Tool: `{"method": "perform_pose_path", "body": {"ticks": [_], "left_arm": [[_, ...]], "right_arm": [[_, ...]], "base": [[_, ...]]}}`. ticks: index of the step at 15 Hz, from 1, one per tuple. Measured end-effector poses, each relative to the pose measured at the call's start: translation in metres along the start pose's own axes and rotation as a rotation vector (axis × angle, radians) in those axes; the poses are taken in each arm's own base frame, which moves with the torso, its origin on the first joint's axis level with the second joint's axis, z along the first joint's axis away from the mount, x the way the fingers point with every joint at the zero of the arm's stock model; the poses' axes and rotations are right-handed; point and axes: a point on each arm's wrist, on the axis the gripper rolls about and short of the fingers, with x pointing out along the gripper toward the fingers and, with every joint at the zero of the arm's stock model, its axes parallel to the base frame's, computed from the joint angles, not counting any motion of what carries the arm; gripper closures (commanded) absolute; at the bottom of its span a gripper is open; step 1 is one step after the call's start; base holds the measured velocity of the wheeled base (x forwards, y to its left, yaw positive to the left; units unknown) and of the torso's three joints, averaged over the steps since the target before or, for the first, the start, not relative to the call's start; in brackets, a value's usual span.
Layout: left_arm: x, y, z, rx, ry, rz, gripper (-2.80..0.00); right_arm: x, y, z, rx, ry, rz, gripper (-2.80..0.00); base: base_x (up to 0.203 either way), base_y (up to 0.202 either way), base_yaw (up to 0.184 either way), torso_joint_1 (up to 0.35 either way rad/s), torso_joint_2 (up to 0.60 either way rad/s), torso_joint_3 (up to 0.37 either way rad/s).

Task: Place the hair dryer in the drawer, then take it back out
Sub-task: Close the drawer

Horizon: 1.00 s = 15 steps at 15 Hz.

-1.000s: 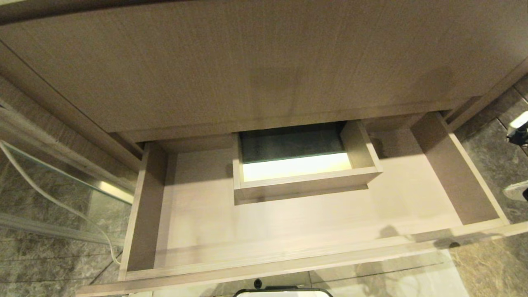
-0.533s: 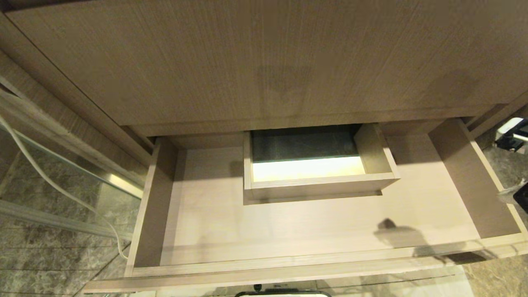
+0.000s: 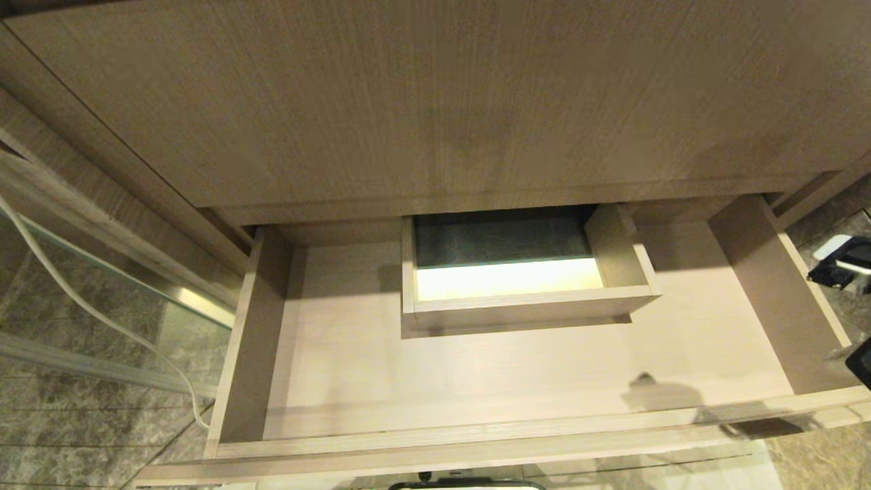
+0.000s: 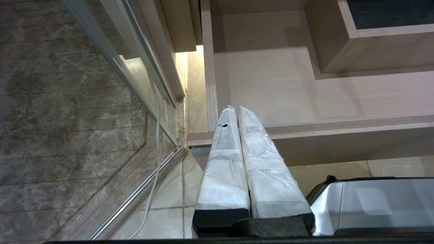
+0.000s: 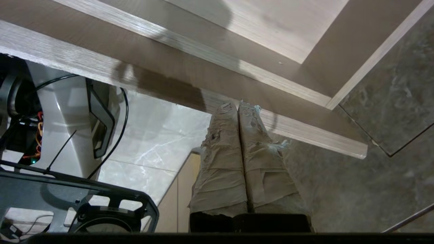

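Wooden drawer (image 3: 748, 272) pulled open under a flat wooden cabinet front (image 3: 435, 102), filling the centre of the head view. Pale wood-grain bottom, darker side walls. At upper centre a small open wooden box (image 3: 524, 306) sits in it against the back. Grey marbled floor (image 3: 81, 422) at lower left, a white cable (image 3: 102, 320) trailing across it.

Dark object (image 3: 840, 267) at frame edge, cut off, possibly equipment.
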Motion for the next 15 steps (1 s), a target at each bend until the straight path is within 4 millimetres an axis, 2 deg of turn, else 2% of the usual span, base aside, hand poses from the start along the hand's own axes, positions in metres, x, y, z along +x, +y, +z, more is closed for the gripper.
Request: {"method": "perform_pose_path", "body": {"ticks": [4,9,15], "left_arm": [[0.0000,0.0000,0.0002,0.000,-0.001,0.000,0.00],[0.0000,0.0000,0.0000,0.000,0.000,0.000,0.00],[0.0000,0.0000,0.0000,-0.001,0.000,0.000,0.00]], "right_arm": [[0.0026,0.0003,-0.0025,0.008,0.012,0.003,0.00],[0.0026,0.0003,-0.0033,0.011,0.016,0.004,0.00],[0.0047,-0.0016,-0.0042,0.016,0.033,0.003,0.00]], "base": [[0.000,0.000,0.000,0.000,0.01,0.009],[0.000,0.000,0.000,-0.131,0.22,0.082],[0.000,0.000,0.000,-0.021,0.12,0.038]]}}
